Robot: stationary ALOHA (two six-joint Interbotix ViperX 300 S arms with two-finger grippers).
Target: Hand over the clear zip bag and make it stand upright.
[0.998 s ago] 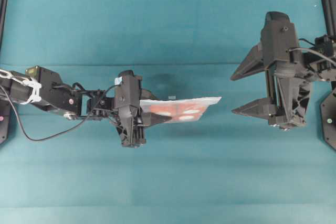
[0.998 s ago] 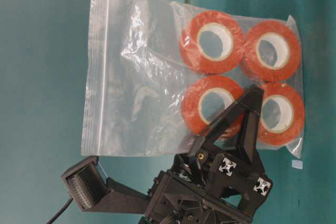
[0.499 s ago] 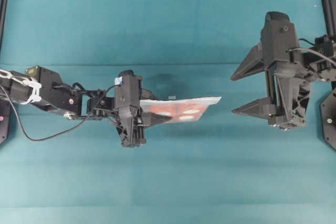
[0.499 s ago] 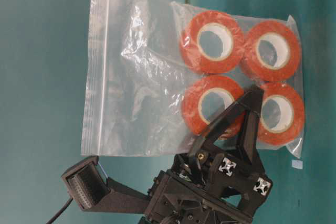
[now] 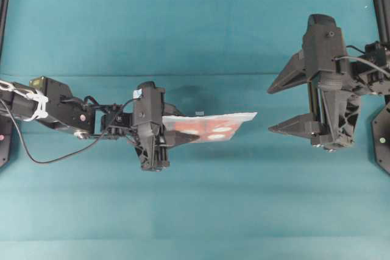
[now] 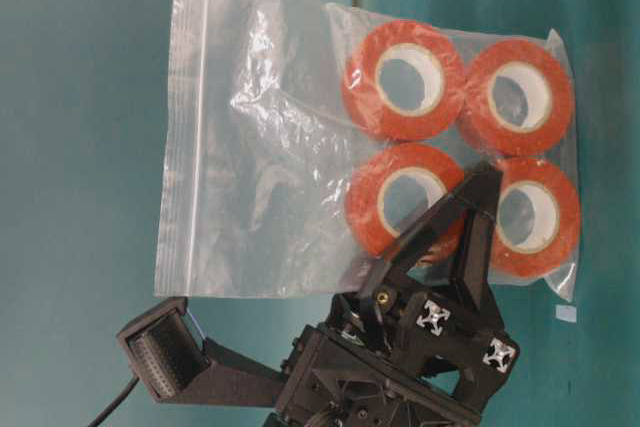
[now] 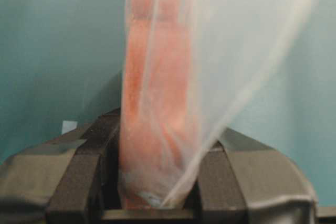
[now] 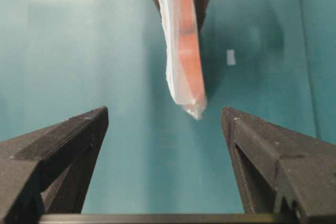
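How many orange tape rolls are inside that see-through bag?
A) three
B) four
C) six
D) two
B: the table-level view shows four orange tape rolls through the clear zip bag, stacked two by two at its closed end.

The left claw (image 6: 455, 237) hides part of the clear zip bag (image 6: 270, 147).

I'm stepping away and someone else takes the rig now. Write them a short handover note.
Left pincer: shut on the clear zip bag, held in the air edge-on to the table.
Right pincer: open wide, facing the bag's free end, a gap between them.
Done: bag lifted and presented.
Left: right pincer takes the bag, left lets go, then stand it upright.
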